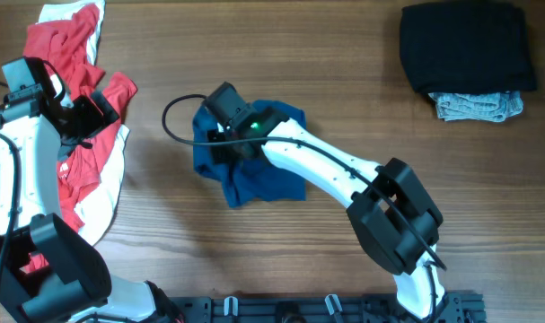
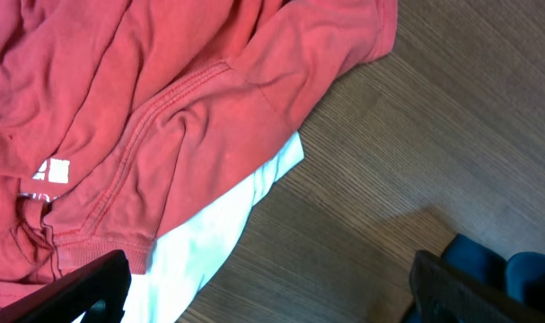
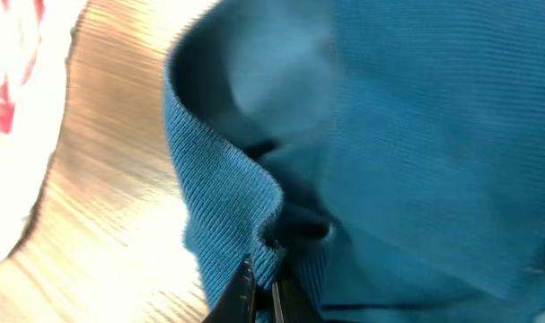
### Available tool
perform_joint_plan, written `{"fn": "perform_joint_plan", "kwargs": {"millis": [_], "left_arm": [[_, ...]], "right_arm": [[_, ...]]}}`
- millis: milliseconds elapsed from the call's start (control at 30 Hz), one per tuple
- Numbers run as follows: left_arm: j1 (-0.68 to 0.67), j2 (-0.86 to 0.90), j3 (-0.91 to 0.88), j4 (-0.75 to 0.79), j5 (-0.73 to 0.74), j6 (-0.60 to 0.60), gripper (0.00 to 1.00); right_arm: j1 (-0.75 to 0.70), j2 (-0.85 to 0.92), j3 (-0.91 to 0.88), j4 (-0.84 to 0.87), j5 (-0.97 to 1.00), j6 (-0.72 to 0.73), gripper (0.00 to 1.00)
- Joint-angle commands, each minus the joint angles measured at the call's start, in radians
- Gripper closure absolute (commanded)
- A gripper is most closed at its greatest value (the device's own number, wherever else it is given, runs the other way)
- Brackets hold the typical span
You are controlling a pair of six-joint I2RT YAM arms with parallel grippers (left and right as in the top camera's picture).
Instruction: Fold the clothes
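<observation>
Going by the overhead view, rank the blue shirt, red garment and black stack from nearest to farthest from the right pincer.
1. Blue shirt: centre, gripped in the right pincer.
2. Red garment: far left side.
3. Black stack: top right corner.

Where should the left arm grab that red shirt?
Probably the red shirt by its stitched hem, where it overlaps the white cloth. The open left gripper should come in from the bare table side. That edge lies flat and exposed; the rest is bunched.
</observation>
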Motion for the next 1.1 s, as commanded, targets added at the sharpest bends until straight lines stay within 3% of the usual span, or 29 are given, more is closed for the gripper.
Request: {"fn": "perform_joint_plan", "kwargs": {"millis": [0,167,233,333,433,500,600,733,1067], "left_arm": [[0.006,-0.015,0.017,0.006,0.008,-0.013,0.00],[0.006,-0.015,0.017,0.006,0.008,-0.013,0.00],[0.006,-0.015,0.017,0.006,0.008,-0.013,0.00],[0.006,-0.015,0.017,0.006,0.008,-0.013,0.00],[0.006,-0.015,0.017,0.007,0.008,-0.013,0.00],[0.006,-0.015,0.017,0.006,0.008,-0.013,0.00],[0.006,-0.014,0.017,0.006,0.009,-0.013,0.00],[0.006,-0.014,0.017,0.007,0.009,-0.013,0.00],[0.006,-0.013,0.017,0.011,0.009,-0.013,0.00]], "right_arm": [[0.066,-0.031,0.033,0.037,-0.066,-0.004,0.96],[0.164,-0.031,0.033,0.075,-0.077,0.018,0.94],[0.181,-0.032,0.033,0.076,-0.076,-0.006,0.87],[0.166,-0.060,0.033,0.064,-0.073,-0.008,0.69],[0.113,-0.137,0.033,0.025,-0.073,-0.008,0.34],[0.074,-0.186,0.033,-0.010,-0.072,-0.008,0.26],[-0.003,-0.234,0.033,-0.103,-0.040,-0.032,0.20],[-0.113,-0.209,0.018,-0.257,-0.016,-0.145,0.20],[-0.147,0.007,0.015,-0.403,-0.019,-0.262,0.19]]}}
